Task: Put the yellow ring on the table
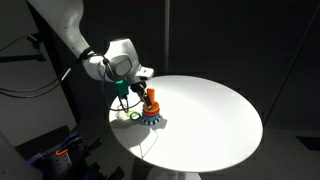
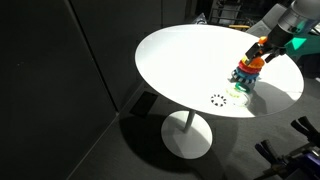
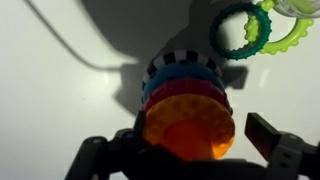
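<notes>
A round white bench (image 1: pixel 215 115) stands in a dark room, seen in both exterior views. Near its edge stands a small stacking toy (image 1: pixel 150 110) with coloured rings piled one on another. A white robot arm (image 1: pixel 70 30) reaches down to it, and its claw (image 1: pixel 142 88) hangs just above and beside the top of the toy.

The yellow ring (image 3: pixel 190 125), more orange-yellow in this light, is the top ring of the stack, not on the bench. In the wrist view it fills the lower middle, with a red ring (image 3: pixel 185 92) under it and a blue layer below that. The claw (image 3: pixel 185 148) is spread: one dark finger shows at each side of the stack, and the finger (image 3: pixel 268 135) on the picture's right stands clear of the yellow ring.

A green ring (image 3: pixel 238 28) lies flat on the bench just beside the toy, with a lime ring (image 3: pixel 288 22) next to it, cut off by the frame edge.
</notes>
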Robot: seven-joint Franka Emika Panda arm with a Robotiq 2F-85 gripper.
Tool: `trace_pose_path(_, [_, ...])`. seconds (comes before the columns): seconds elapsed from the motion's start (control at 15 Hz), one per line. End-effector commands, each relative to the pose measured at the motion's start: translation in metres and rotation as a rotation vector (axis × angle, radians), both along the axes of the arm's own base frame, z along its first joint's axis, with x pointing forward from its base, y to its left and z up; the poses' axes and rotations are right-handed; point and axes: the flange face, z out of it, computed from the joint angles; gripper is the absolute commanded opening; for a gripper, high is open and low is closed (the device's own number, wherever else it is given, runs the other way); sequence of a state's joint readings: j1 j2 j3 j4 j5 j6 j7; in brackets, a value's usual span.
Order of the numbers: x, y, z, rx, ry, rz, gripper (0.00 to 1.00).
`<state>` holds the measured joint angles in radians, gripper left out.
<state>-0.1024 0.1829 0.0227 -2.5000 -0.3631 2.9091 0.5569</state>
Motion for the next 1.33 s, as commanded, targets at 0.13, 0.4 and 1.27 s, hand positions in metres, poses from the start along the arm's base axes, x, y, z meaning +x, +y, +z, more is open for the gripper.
trace_pose_path(0.13, [0.009, -0.004, 0.0, 0.001, -0.009, -0.003, 1.0])
trace_pose_path(0.4, [0.01, -0.006, -0.001, -0.001, -0.008, -0.007, 1.0])
trace_pose_path(1.27, [0.015, -0.007, 0.024, 0.013, 0.005, -0.052, 0.42])
